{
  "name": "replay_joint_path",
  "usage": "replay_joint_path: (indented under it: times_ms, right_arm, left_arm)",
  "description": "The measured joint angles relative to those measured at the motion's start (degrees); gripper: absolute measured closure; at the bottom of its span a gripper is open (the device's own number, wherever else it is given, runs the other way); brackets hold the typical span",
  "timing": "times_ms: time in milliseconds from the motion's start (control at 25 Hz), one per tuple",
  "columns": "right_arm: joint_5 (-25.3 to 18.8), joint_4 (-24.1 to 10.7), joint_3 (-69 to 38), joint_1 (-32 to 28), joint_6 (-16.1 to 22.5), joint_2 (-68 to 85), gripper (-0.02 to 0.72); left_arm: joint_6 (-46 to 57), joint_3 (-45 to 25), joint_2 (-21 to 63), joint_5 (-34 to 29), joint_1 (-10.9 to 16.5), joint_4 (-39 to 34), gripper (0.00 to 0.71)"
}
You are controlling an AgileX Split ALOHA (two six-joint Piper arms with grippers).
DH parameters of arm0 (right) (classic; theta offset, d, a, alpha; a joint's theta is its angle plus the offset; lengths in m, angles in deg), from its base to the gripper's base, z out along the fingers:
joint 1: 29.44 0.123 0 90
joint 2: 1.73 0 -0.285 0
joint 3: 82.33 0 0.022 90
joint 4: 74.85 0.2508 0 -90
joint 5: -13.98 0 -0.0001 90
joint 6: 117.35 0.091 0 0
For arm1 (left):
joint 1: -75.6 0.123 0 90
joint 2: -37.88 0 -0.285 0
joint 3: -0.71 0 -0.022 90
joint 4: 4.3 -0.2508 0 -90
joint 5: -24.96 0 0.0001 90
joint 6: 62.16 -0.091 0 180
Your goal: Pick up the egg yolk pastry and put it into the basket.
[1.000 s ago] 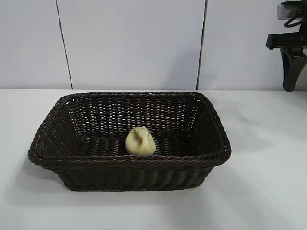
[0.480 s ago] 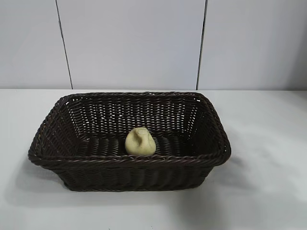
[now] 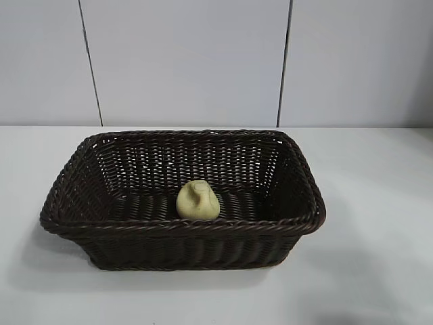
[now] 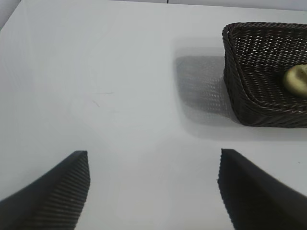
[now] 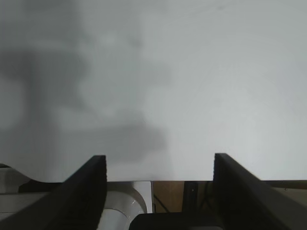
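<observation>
Resting: pastry (image 3: 197,200) in basket (image 3: 183,227) | both end effectors (image 4: 153,191) (image 5: 158,191) spread, empty (off the counter (image 3: 379,223)) | hold clear, don't nudge.

One egg yolk pastry (image 3: 197,200), pale yellow and domed; one dark brown woven wicker basket (image 3: 183,227); one white table (image 3: 379,223); two grippers, namely one left gripper (image 4: 153,191) and one right gripper (image 5: 158,191), each with two dark fingers set apart.

White table (image 3: 379,203), basket (image 3: 183,233) on it
</observation>
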Motion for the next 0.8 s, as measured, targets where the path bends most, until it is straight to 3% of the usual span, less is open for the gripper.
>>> replay_joint_path:
  times_ms: [800]
  right_arm:
    - [-0.7, 0.7, -0.1, 0.0, -0.1, 38.7, 0.237]
  left_arm:
    - [0.0, 0.0, 0.0, 0.0, 0.0, 0.0, 0.17]
